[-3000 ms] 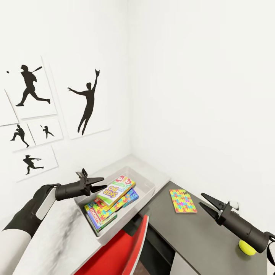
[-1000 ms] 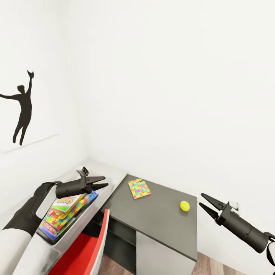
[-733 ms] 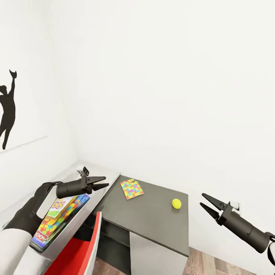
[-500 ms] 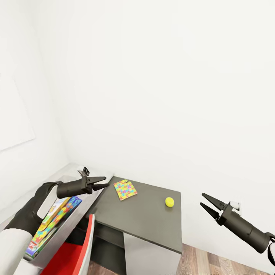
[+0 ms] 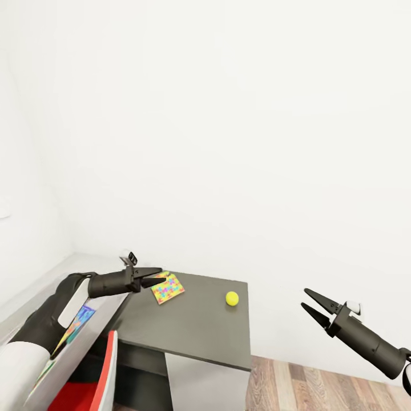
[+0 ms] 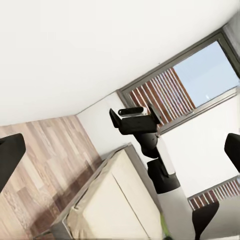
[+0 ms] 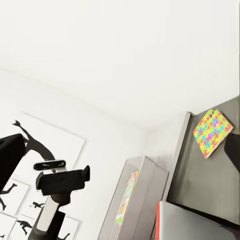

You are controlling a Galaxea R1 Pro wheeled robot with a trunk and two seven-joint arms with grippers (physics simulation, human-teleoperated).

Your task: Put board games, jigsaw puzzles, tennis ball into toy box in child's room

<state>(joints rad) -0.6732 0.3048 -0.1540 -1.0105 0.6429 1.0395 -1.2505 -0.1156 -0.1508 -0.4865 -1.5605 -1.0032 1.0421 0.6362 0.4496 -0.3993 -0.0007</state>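
Dark cabinet (image 5: 188, 331): jigsaw puzzle (image 5: 168, 288) seemingly just beyond left tool (image 5: 157, 275).

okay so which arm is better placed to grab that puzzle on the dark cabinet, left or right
Probably left. The left gripper, open and empty, hovers short of the jigsaw puzzle on the dark cabinet. The right gripper, also open, hangs off the cabinet's right edge, to the right of the tennis ball.

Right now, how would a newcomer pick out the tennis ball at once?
Find the dark grey cabinet top against the white wall. Two things lie on it: a flat jigsaw puzzle and, apart from it towards the right arm's side, the tennis ball, small, round and plain yellow-green.
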